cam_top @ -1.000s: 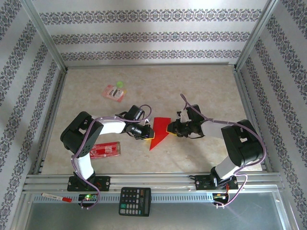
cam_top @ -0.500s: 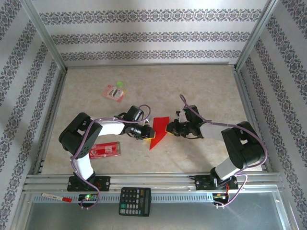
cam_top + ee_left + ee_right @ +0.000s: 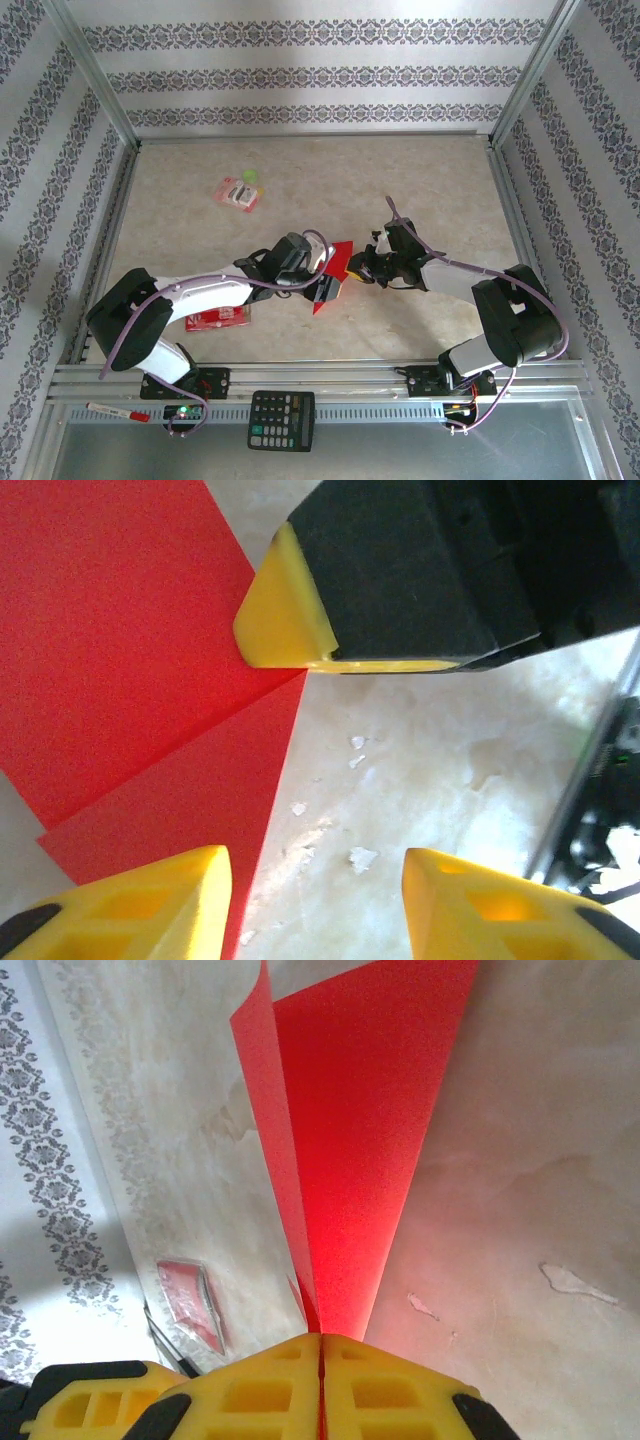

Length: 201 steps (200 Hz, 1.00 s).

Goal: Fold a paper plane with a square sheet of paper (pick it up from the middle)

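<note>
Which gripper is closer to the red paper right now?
Right. The right gripper is shut on the red paper; the left gripper hangs open over one edge.

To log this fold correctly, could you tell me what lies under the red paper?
Beige table shows around the red paper, and a lower red layer shows beneath its upper flap. Whatever sits under those layers is covered.

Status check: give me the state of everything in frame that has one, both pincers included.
red paper, partly folded, layers overlapping, one end pinched
right pincer, shut on the red paper
left pincer, open, nothing between its fingers, at the paper's edge
red packet, lying flat on the table
pink packet, lying flat, far side
calculator, face up on the near ledge
</note>
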### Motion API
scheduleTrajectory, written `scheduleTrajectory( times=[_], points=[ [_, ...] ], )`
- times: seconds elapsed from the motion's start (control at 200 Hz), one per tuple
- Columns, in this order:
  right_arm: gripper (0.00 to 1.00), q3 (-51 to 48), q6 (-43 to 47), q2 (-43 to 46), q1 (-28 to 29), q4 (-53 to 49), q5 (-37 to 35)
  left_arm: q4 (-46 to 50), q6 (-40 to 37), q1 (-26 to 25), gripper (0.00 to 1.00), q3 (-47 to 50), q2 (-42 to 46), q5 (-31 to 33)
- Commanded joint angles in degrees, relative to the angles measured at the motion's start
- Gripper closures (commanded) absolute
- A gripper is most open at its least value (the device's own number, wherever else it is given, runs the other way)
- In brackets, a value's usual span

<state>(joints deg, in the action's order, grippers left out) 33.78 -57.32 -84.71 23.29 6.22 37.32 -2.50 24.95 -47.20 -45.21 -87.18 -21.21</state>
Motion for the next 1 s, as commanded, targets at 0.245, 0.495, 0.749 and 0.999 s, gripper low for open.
scheduleTrajectory(
  times=[0.245, 0.495, 0.749, 0.999],
  points=[
    [0.92, -0.5, -7.7, 2.1, 1.0, -0.1, 0.1, 3.6, -10.3, -4.8, 0.45, -0.7, -3.6, 15.7],
    [0.92, -1.3, -10.0, 2.7, 1.1, 1.0, -0.1, 5.7, -13.2, -6.8, 0.41, -3.0, -6.8, 19.2],
    [0.93, -1.6, -11.3, 2.4, 1.4, 2.1, -0.3, 8.1, -14.5, -8.7, 0.46, -5.9, -9.8, 22.9],
    [0.93, -2.0, -11.7, 2.4, 1.4, 2.4, -0.3, 8.9, -14.7, -9.2, 0.55, -7.2, -10.8, 24.5]
  ],
)
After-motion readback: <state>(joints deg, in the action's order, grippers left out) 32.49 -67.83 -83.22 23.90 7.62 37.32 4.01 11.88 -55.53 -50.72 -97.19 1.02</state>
